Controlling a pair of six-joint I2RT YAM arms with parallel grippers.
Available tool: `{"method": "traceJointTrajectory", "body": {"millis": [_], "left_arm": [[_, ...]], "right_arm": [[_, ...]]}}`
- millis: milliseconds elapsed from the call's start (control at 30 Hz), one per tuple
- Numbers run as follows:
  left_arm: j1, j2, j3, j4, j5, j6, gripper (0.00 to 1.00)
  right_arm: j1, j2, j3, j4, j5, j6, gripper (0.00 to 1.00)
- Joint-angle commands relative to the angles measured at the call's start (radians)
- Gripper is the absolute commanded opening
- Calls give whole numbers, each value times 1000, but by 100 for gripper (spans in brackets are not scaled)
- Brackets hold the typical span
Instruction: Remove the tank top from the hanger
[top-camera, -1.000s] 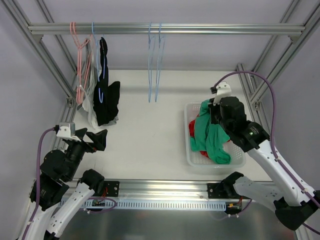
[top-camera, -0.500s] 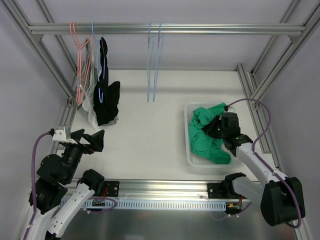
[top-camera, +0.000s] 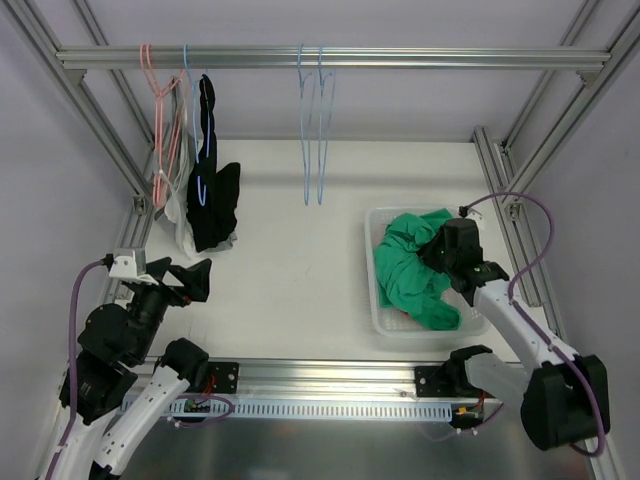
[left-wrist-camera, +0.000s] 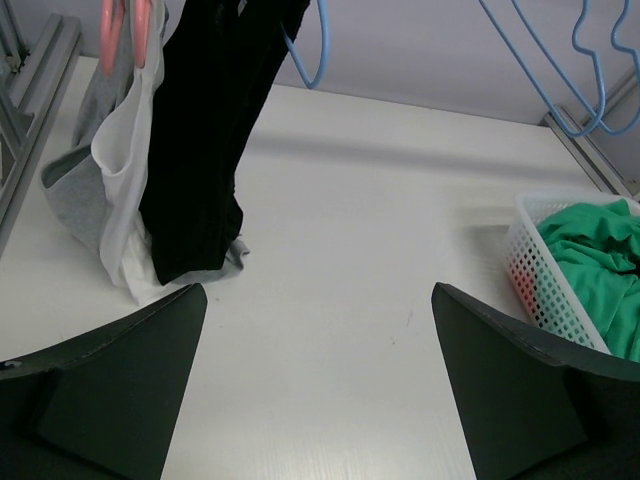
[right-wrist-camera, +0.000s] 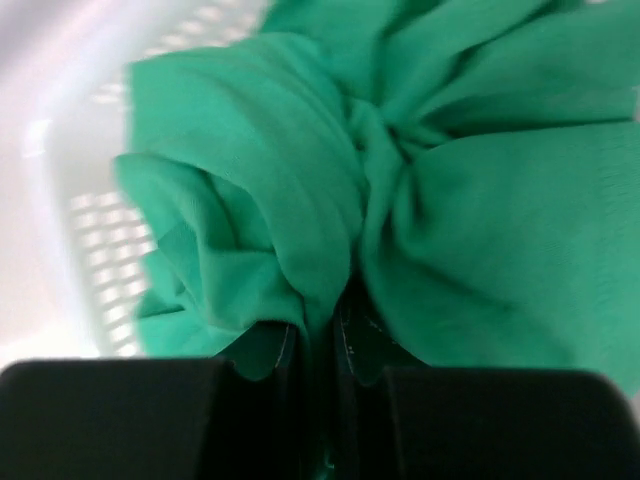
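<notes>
The green tank top (top-camera: 405, 270) lies bunched in the white basket (top-camera: 372, 300) at the right, off any hanger. My right gripper (top-camera: 434, 256) is down in the basket, shut on a fold of the tank top (right-wrist-camera: 450, 200); in the right wrist view the gripper (right-wrist-camera: 320, 340) has cloth pinched between its closed jaws. Two bare blue hangers (top-camera: 312, 130) hang from the rail at the centre. My left gripper (top-camera: 195, 278) is open and empty at the near left, and in the left wrist view it (left-wrist-camera: 320, 380) is over bare table.
A black garment (top-camera: 210, 200) on a blue hanger and grey-white garments on pink hangers (top-camera: 160, 110) hang at the far left, also seen in the left wrist view (left-wrist-camera: 200, 150). Something red shows through the basket wall (left-wrist-camera: 520, 280). Metal frame posts flank the table.
My right gripper came down into the basket with the green tank top, which now lies piled there. The bare blue hangers have swung slightly. My left arm stayed where it was.
</notes>
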Motion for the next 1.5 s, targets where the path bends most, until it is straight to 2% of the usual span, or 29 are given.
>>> {"method": "traceJointTrajectory", "body": {"millis": [0,167,267,400,500,567,600,633,667,700,800,933,1133,1233,1267,1300,1367,1400,1433,1467], "left_arm": [[-5,22,2,26,22,-6,99],[3,51,16,25,-8,-28,99],[29,63,28,20,-25,-35,99],[43,65,71,9,-22,-32,99],[44,144,162,-23,-69,-38,99],[44,273,275,-64,-54,-35,99],[44,322,319,-78,-30,-37,99],[44,403,358,-86,-18,-38,99],[44,434,428,-93,-7,-41,99],[44,486,461,-96,10,-41,99],[44,560,573,-106,1,-23,99],[43,658,752,-132,-91,34,99],[52,923,1028,-211,-172,115,99],[134,1058,1138,-242,-82,140,99],[194,1085,1160,-241,24,144,99],[211,1141,1183,-241,65,152,99],[236,1194,1245,-245,101,163,98],[263,1239,1265,-245,128,166,97],[282,1261,1298,-245,145,166,90],[302,1279,1311,-247,156,161,88]], "right_arm": [[-45,137,37,-58,111,-73,0],[-59,365,34,-17,151,-12,0],[-68,393,21,-9,178,38,0],[-71,248,-12,-38,291,87,0],[-80,159,2,-103,358,85,1],[-109,108,33,-149,382,84,5],[-120,97,40,-156,381,79,9],[-134,78,53,-158,360,67,38],[-136,71,59,-162,349,65,61],[-137,62,66,-169,323,64,70],[-136,19,94,-169,272,21,76],[-136,-21,201,-277,246,-83,99],[-136,-125,408,-466,277,-266,100],[-136,-162,497,-524,150,-369,99],[-136,-173,508,-526,81,-387,99],[-136,-186,516,-525,-61,-402,100],[-136,-229,519,-500,-214,-401,100],[-136,-245,510,-454,-354,-392,100],[-136,-266,495,-433,-421,-389,99],[-136,-271,490,-414,-491,-381,100]]}}
